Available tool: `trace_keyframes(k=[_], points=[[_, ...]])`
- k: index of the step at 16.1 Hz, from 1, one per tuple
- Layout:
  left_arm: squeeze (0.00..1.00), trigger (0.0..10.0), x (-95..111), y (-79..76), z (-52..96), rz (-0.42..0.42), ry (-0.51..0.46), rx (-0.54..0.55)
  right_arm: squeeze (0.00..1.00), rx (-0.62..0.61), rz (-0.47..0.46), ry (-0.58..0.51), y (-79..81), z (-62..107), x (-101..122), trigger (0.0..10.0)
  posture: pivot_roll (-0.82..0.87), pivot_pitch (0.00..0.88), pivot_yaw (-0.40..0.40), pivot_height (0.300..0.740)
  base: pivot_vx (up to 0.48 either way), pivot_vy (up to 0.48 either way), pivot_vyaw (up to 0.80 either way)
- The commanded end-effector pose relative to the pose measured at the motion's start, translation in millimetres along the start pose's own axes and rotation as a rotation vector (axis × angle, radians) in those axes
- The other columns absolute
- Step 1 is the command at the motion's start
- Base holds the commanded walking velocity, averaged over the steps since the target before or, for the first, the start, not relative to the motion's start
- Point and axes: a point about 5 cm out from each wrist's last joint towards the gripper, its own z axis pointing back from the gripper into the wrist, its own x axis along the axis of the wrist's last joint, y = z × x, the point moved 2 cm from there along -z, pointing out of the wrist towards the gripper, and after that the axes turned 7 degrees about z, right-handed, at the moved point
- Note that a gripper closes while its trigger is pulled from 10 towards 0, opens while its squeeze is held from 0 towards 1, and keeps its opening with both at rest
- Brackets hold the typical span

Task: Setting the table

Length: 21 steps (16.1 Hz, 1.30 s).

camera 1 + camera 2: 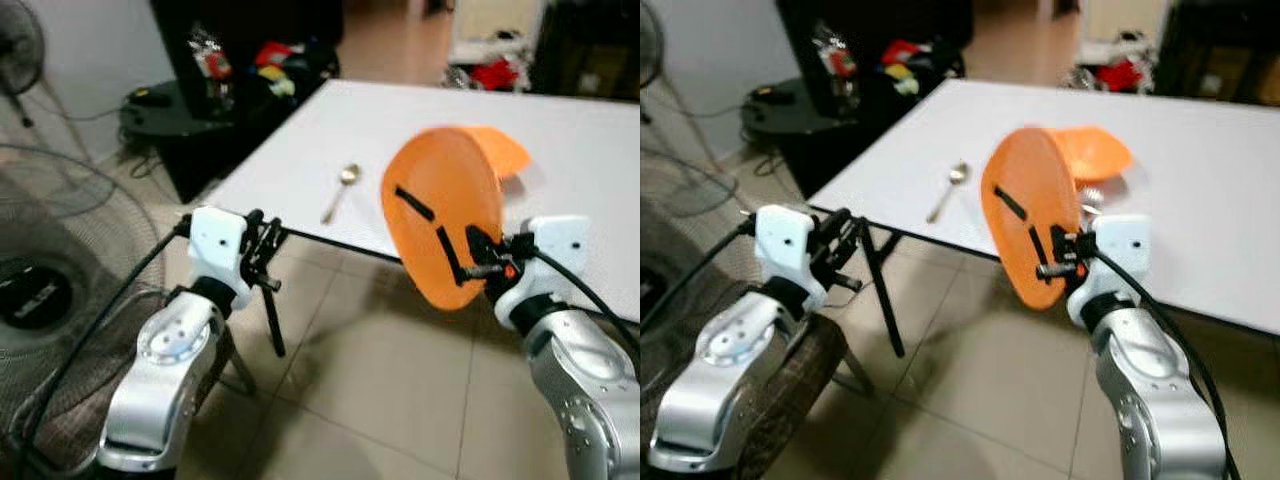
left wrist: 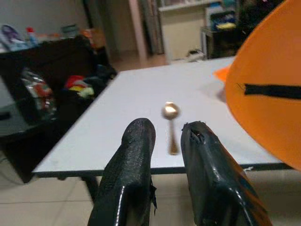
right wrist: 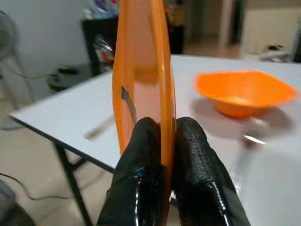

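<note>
Left eye view: one orange plate [image 1: 440, 215] stands on edge above the near edge of the white table [image 1: 600, 170], clamped by the right gripper [image 1: 478, 262]; one spoon [image 1: 341, 190] lies there, bowl pointing away.

Left wrist view: left gripper [image 2: 167, 141] nearly closed, empty.

Right wrist view: one orange bowl [image 3: 242, 92] rests on the table.

Orange plate [image 1: 440, 205] crossed by black strips, orange bowl [image 3: 242, 92]; white table [image 1: 590, 150], gold-toned spoon [image 1: 343, 188]; black fingers [image 3: 141, 155], silver arms, beige tiled floor [image 1: 380, 380]
</note>
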Motion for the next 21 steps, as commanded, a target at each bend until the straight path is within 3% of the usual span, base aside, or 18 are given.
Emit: trace_keyframes(k=[1,5,10,13,17,21], points=[[0.0,10.0,1,7.0,2.7,-0.012,0.0,0.024,0.0,0.076,-0.018,-0.111,13.6,0.1,21,10.0,-0.07,0.0,0.071,0.74,0.315,0.0,0.0],[0.0,10.0,2,8.1,5.1,-0.014,-0.004,0.026,0.0,0.111,-0.093,-0.173,14.9,1.2,32,10.0,-0.07,0.0,0.07,0.74,0.314,0.0,-0.4],[0.0,10.0,0,7.9,5.5,-0.016,0.001,0.028,0.0,0.217,-0.263,-0.11,25.3,1.1,23,10.0,-0.07,0.0,0.067,0.74,0.313,0.0,-0.32],[0.0,10.0,0,7.7,5.4,-0.021,0.001,0.026,0.0,0.239,-0.357,-0.098,21.8,-0.1,22,10.0,-0.07,0.0,0.068,0.74,0.31,0.0,0.0],[0.0,10.0,1,9.6,5.7,-0.023,-0.003,0.028,0.0,0.35,-0.343,-0.087,31.4,3.7,27,10.0,-0.07,0.0,0.07,0.74,0.311,0.0,0.0],[0.0,10.0,0,8.8,4.5,-0.021,-0.003,0.024,0.0,0.346,-0.38,-0.036,30.1,0.6,23,10.0,-0.07,0.0,0.072,0.74,0.311,0.0,0.0]])
